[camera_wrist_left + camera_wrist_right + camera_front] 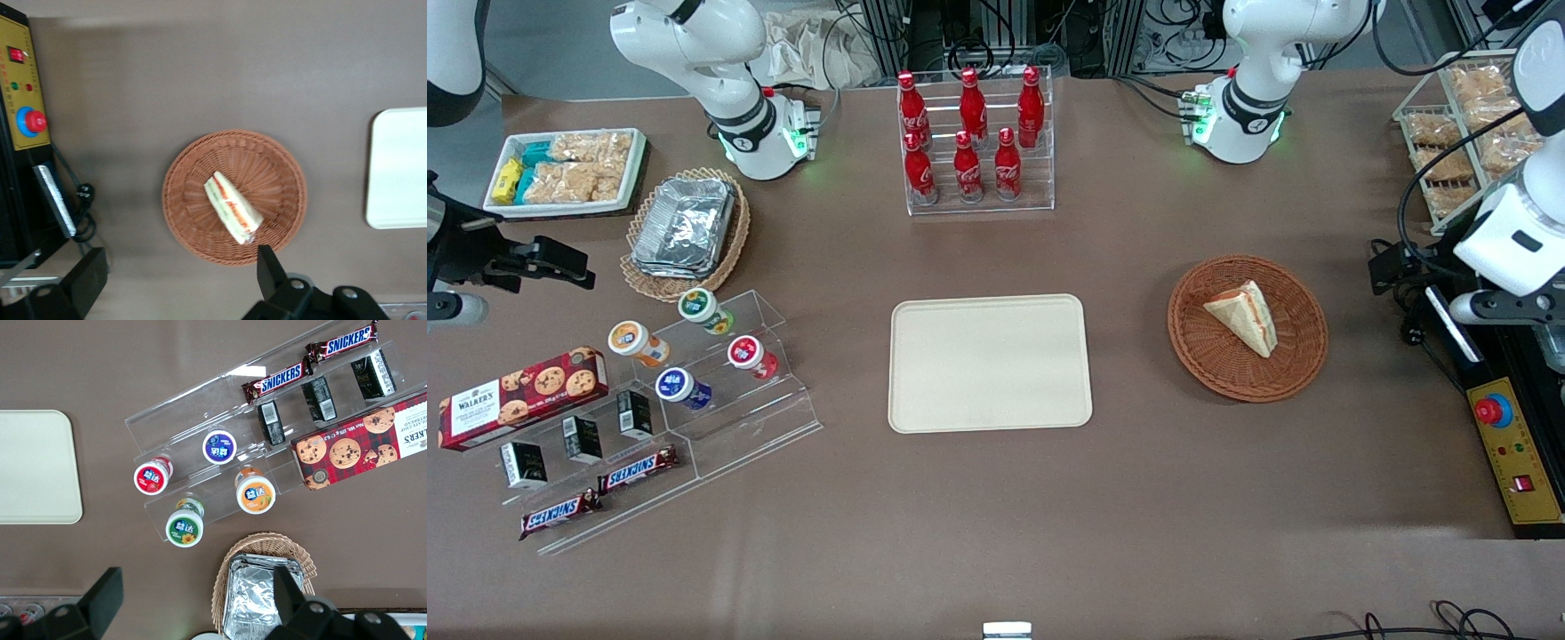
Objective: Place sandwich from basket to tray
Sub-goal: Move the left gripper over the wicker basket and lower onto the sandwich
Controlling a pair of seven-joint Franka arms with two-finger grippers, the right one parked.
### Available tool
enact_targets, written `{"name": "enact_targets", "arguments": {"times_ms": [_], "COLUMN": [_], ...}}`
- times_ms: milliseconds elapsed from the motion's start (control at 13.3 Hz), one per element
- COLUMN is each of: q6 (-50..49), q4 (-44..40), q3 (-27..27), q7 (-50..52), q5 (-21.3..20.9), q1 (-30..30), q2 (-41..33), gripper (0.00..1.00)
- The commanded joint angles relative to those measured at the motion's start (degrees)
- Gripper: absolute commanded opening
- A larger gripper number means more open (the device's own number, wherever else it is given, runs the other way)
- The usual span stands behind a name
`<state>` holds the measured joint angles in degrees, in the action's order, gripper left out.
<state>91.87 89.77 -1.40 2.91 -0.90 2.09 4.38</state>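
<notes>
The sandwich (1245, 317) (231, 208), a white bread wedge with a red and green filling edge, lies in the round reddish-brown wicker basket (1209, 364) (187, 220). The cream-beige tray (989, 363) (400, 167) sits bare at the table's middle, beside the basket toward the parked arm's end. My left gripper (1396, 271) (177, 277) hovers high above the table, just off the basket's rim toward the working arm's end. It is open, its fingers (267, 267) spread wide with nothing between them.
A yellow control box with a red button (1507, 444) (23, 100) and cables lie near the gripper at the table edge. A rack of cola bottles (974, 142) stands farther from the camera than the tray. Snack stands (694, 373) and a foil-filled tan basket (685, 231) fill the parked arm's end.
</notes>
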Motion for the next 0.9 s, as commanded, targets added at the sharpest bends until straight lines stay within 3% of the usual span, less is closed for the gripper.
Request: {"name": "enact_targets", "arguments": {"times_ms": [0, 151, 452, 828], "q6": [-1.8, -2.0, -2.8, 12.6], "q4": [-2.8, -2.8, 3.0, 26.6], "q3": [0.2, 0.1, -1.2, -2.6], "q7": [3.3, 5.0, 21.5, 37.3], "q5": [1.2, 1.3, 1.2, 1.2], "q1": [0.5, 0.5, 1.1, 1.0], "q2": [1.8, 1.8, -0.7, -13.1], "gripper": [1.0, 1.0, 1.0, 1.0]}}
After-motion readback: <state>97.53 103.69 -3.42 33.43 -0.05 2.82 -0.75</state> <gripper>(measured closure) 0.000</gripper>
